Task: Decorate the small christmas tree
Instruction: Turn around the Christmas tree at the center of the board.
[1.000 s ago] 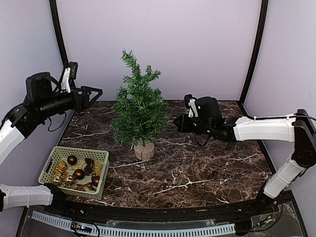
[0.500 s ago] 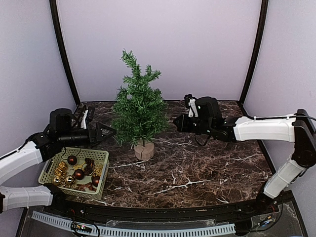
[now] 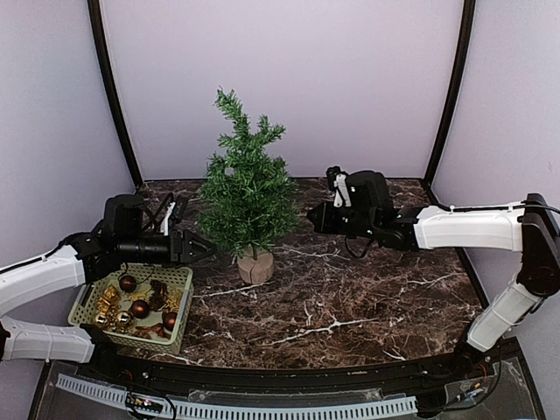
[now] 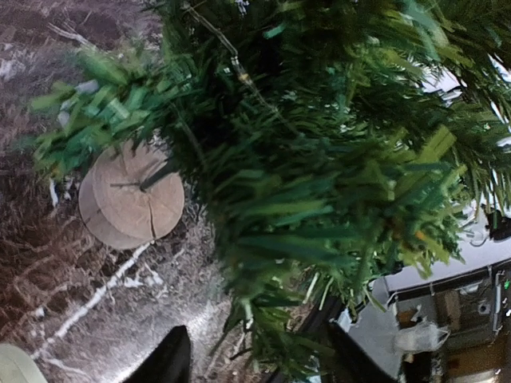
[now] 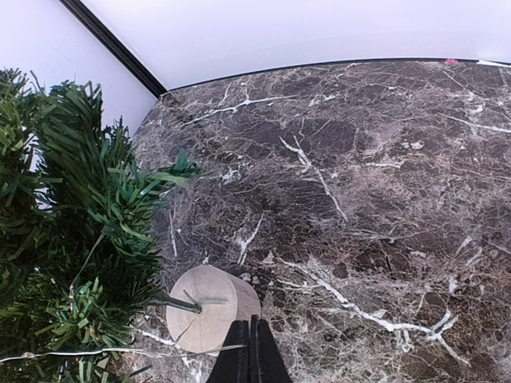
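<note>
— Tree position?
— The small christmas tree (image 3: 248,197) stands upright on its wooden base (image 3: 255,265), mid-back on the worktop (image 3: 367,297).
— And the left fingers (image 4: 169,361)?
— Spread apart, empty, just beside the lower branches, near the basket (image 3: 185,311).
— The right fingers (image 5: 239,361)?
— Pressed together, holding nothing, at the tree's other side.

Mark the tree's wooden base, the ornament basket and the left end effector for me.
wooden base (image 3: 255,265), top view, on its front side.
basket (image 3: 144,264), top view, on its far rim.
left end effector (image 3: 204,247), top view, midway between its open fingertips.
</note>
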### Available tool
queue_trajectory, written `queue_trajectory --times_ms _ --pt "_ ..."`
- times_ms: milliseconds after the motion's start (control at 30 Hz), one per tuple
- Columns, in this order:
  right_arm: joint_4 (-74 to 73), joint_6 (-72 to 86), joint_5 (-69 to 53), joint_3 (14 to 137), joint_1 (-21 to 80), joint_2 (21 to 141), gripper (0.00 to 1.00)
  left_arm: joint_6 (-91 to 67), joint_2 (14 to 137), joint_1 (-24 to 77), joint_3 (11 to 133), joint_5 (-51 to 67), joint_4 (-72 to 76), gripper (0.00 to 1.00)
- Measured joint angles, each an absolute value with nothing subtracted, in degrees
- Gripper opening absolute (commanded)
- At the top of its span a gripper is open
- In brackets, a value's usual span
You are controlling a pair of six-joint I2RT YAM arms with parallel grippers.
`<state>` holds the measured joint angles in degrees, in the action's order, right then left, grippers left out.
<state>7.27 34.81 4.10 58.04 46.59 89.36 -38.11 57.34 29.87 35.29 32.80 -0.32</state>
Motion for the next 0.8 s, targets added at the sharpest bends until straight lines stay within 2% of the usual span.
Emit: queue_trajectory --times_ms 33,67,133,200,567,800 --pt "7.18 34.81 4.08 58.19 46.57 89.36 0.0 -37.69 57.39 29.91 35.33 32.56 -0.64 0.33" --pt "7.2 34.79 4.05 58.33 46.59 89.36 0.0 -37.12 57.32 29.93 35.4 32.32 -0.99 0.3" --pt "7.29 34.7 3.95 58.54 46.72 89.36 0.0 -36.45 57.3 30.02 35.48 31.81 -1.45 0.12" --pt "7.27 34.5 3.95 58.7 46.89 89.36 0.0 -35.83 57.3 30.02 35.53 31.31 -2.11 0.01" --pt "4.12 31.66 7.07 61.47 49.65 88.53 0.0 -31.16 58.46 29.69 39.09 24.53 -7.01 0.0" --pt "0.99 29.04 10.66 64.75 51.24 86.02 0.0 -26.87 62.11 22.37 41.23 24.67 -6.7 0.01"
